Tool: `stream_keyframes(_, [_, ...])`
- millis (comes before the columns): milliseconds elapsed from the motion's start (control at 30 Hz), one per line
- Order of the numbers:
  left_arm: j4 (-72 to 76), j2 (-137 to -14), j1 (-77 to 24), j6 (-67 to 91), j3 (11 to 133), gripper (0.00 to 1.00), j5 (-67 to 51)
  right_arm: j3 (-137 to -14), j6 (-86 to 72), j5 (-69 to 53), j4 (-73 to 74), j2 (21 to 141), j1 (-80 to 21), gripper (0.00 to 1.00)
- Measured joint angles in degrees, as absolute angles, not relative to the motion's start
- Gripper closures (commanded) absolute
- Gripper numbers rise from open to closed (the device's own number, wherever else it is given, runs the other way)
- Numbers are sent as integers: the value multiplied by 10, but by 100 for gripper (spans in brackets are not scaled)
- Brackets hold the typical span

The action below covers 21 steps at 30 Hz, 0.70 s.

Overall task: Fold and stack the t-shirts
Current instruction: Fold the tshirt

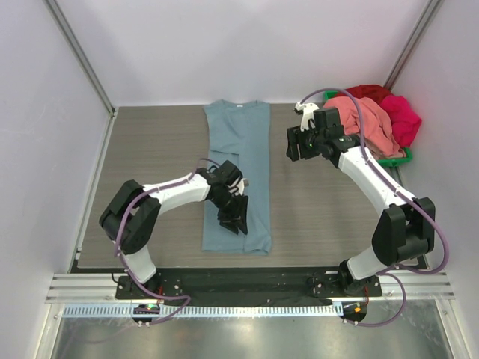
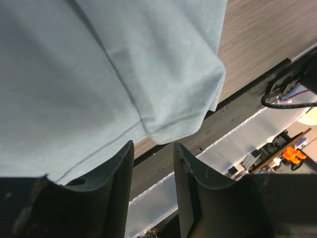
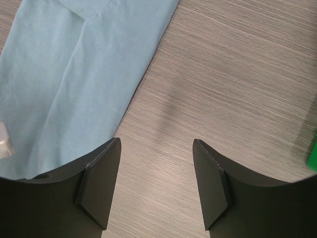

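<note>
A dusty blue-grey t-shirt (image 1: 239, 149) lies on the table as a long strip with its sides folded in, neck at the far end. My left gripper (image 1: 233, 217) hovers over the strip's near part. In the left wrist view its jaws (image 2: 153, 153) stand apart with nothing between them, just past the shirt's hem corner (image 2: 183, 119). My right gripper (image 1: 294, 146) hangs open beside the shirt's far right edge. In the right wrist view it (image 3: 156, 148) is over bare wood, with the shirt (image 3: 74, 64) to its left. Salmon-pink (image 1: 367, 123), magenta (image 1: 404, 120) and red (image 1: 368, 92) t-shirts are piled at the back right.
The pile sits in a green bin (image 1: 397, 159) in the back right corner, whose edge also shows in the right wrist view (image 3: 312, 156). A metal rail (image 1: 247, 288) runs along the table's near edge, just beyond the shirt's hem. White walls enclose the table on three sides.
</note>
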<state>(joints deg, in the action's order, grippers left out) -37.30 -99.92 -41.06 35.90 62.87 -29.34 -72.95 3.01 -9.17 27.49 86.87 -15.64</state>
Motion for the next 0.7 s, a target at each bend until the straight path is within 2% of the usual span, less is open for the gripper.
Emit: stream_keyframes(700, [-340,-1053,-467,374,608,73,-331,-701,44,-91,272,826,-156,34])
